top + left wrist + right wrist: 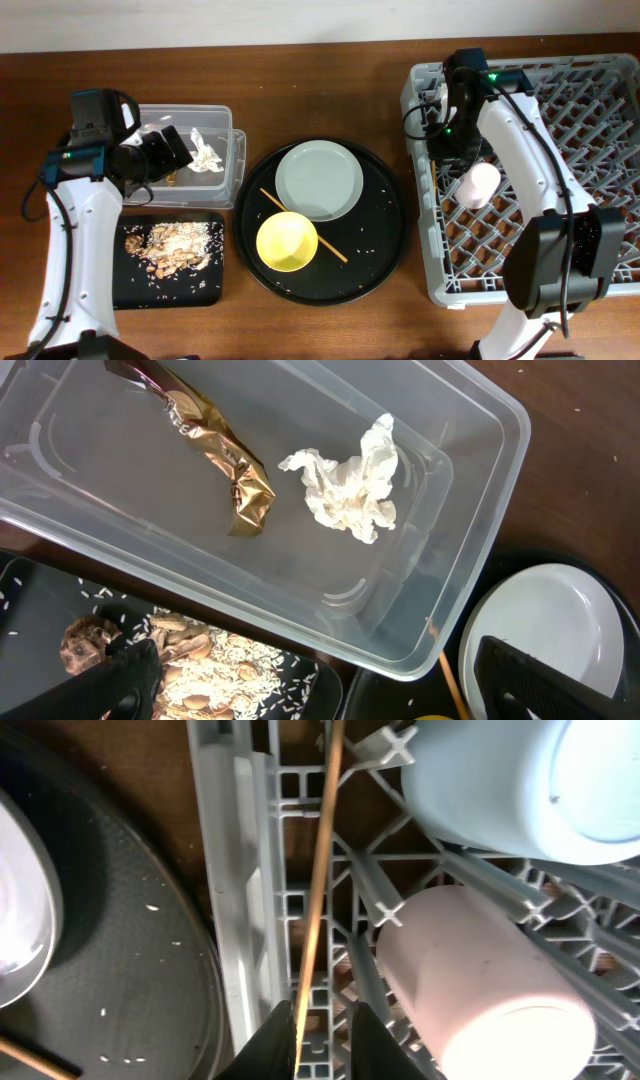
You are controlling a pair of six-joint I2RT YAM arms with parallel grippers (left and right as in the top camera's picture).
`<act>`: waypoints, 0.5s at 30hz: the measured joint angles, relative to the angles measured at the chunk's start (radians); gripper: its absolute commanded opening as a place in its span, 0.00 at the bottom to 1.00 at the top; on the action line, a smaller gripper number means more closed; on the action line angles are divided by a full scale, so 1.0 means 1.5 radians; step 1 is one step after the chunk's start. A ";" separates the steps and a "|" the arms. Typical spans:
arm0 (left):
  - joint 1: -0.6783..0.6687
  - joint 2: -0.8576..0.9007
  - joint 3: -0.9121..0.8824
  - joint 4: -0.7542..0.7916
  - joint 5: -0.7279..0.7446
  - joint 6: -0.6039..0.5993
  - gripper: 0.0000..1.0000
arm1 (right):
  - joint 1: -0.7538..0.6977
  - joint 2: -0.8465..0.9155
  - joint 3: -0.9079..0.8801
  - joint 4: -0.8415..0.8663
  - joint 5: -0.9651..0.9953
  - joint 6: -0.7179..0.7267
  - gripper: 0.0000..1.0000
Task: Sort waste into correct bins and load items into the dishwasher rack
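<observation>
R gripper hangs over the dishwasher rack, by the wall nearest the round tray, w/ one chopstick below its narrowly parted, empty jaws. The stick lies free in the rack. To do this well, we had to let go only once the stick lay along a lattice channel beside the pink cup (not across the rim, where it could slip out), then lift straight up. L gripper hovers over the clear tub, jaws fully wide, empty. 2nd chopstick lies on the round tray.
</observation>
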 measured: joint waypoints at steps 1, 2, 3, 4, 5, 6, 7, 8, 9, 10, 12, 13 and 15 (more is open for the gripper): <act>0.000 0.000 0.000 0.000 0.000 0.000 1.00 | 0.000 0.000 0.001 -0.004 -0.009 -0.002 0.20; 0.000 0.000 0.000 0.000 0.000 0.000 0.99 | 0.000 0.000 0.007 -0.019 -0.030 -0.009 0.20; 0.000 0.000 0.000 0.000 0.000 0.000 0.99 | 0.002 0.000 0.016 -0.035 -0.055 -0.017 0.20; 0.000 0.000 0.000 0.000 0.000 0.000 1.00 | 0.004 0.000 0.027 -0.048 -0.079 -0.024 0.20; 0.000 0.000 0.000 0.000 0.000 0.000 0.99 | 0.009 -0.001 0.043 -0.062 -0.107 -0.032 0.20; 0.000 0.000 0.000 0.000 0.000 0.000 0.99 | 0.019 -0.004 0.053 -0.069 -0.124 -0.036 0.20; 0.000 0.000 0.000 0.000 0.000 0.000 0.99 | 0.032 -0.007 0.057 -0.076 -0.135 -0.039 0.20; 0.000 0.000 0.000 0.000 0.000 0.000 0.99 | 0.052 -0.012 0.060 -0.088 -0.146 -0.042 0.20; 0.000 0.000 0.000 0.000 0.000 0.000 0.99 | 0.072 -0.015 0.060 -0.094 -0.153 -0.041 0.20; 0.000 0.000 0.000 0.000 0.000 0.000 1.00 | 0.093 -0.017 0.060 -0.094 -0.158 -0.042 0.20; 0.000 0.000 0.000 0.000 0.000 0.000 0.99 | 0.140 -0.018 0.053 -0.082 -0.166 -0.041 0.20; 0.000 0.000 0.000 0.000 0.000 0.000 0.99 | 0.154 -0.018 0.048 -0.079 -0.166 -0.040 0.21; 0.000 0.000 0.000 0.000 0.000 0.000 0.99 | 0.195 -0.018 0.022 -0.055 -0.165 -0.040 0.21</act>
